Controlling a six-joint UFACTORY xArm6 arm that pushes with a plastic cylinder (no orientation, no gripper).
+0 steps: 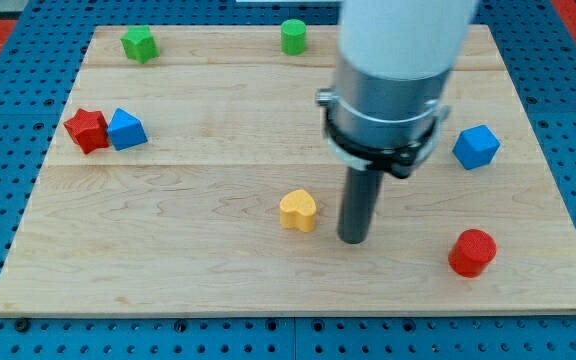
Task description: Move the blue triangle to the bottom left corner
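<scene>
Item: blue triangle (126,130), small rigid block, probably light and apt to slide or pivot on smooth wood; lies far toward the view's left of my tip (353,240), slightly higher, touching a red block (87,130) on its far side. No claw is fitted, so nothing opens or closes; contact is by pushing only, best against its upper flank, centred, to drive it down-left. Yellow heart-shaped block (299,211) sits just left of the tip. Wooden worktop (218,290).
</scene>
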